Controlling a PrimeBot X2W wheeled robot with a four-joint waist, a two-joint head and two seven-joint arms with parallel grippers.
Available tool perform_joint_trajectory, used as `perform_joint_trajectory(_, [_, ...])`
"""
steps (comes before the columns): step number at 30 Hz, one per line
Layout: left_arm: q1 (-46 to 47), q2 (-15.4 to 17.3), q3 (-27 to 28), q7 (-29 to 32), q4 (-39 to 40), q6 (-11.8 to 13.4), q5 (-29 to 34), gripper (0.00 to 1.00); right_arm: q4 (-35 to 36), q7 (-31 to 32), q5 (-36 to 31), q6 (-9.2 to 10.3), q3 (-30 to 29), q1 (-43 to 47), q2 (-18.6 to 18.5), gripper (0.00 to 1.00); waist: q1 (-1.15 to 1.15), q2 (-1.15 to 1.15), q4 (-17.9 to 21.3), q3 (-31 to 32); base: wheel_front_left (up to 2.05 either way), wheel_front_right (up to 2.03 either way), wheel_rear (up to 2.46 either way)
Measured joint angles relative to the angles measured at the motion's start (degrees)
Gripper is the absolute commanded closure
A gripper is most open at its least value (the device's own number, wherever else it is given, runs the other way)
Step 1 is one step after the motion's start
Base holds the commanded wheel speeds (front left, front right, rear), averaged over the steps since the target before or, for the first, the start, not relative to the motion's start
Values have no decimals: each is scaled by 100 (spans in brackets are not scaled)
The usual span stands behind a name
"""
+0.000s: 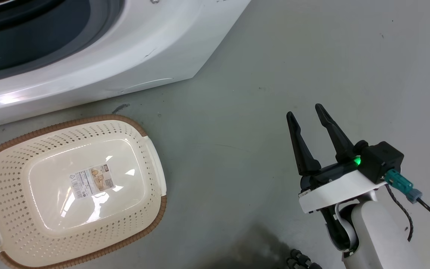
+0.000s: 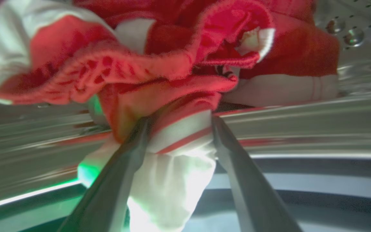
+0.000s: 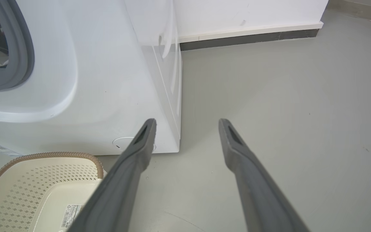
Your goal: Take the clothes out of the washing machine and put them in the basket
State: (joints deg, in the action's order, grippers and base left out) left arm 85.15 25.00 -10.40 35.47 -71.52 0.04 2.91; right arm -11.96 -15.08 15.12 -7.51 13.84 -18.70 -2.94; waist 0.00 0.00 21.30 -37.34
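Red fabric with white trim, the clothes [image 2: 179, 64], sits bunched just beyond the left gripper [image 2: 179, 135] inside the washing machine [image 1: 133, 48] drum; a white, red-striped hem fills the gap between its jaws, which are still open, closing on it. Extraction step in hand. Next move calls for drawing the bundle clear over the porthole lip to the empty basket [image 1: 125, 120]. Right gripper [image 1: 304, 111] jaws spread wide, holding nothing

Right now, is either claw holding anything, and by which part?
The left gripper holds nothing yet, still closing on the clothes at a white fold; the right gripper holds nothing.
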Motion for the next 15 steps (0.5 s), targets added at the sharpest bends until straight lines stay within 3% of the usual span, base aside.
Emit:
perform_joint_trajectory(1, [1, -7, 19, 108, 3, 4, -35, 20, -1, 0, 8, 0, 1, 0, 0, 0, 0, 0, -2, 3, 0, 0, 0])
perform_joint_trajectory(3, [2, -11, 57, 222, 14, 33, -115, 90, -11, 0, 15, 0, 8, -1, 0, 0, 0, 0, -9, 10, 0, 0, 0])
perform_joint_trajectory(4, [-1, -11, 56, 227, 30, 46, -115, 100, -14, 0, 15, 0, 12, -3, 0, 0, 0, 0, -14, 13, 0, 0, 0])
perform_joint_trajectory(9, [-144, 5, 21, 90, 261, 155, -142, 100, -54, 0, 49, 0, 42, -37, 1, 0, 0, 0, -36, 45, 0, 0, 0])
perform_joint_trajectory(15, [-561, 62, 53, -714, 705, 438, -224, 100, -190, 0, 53, 0, 59, -48, 1, 0, 0, 0, -53, 264, 0, 0, 0])
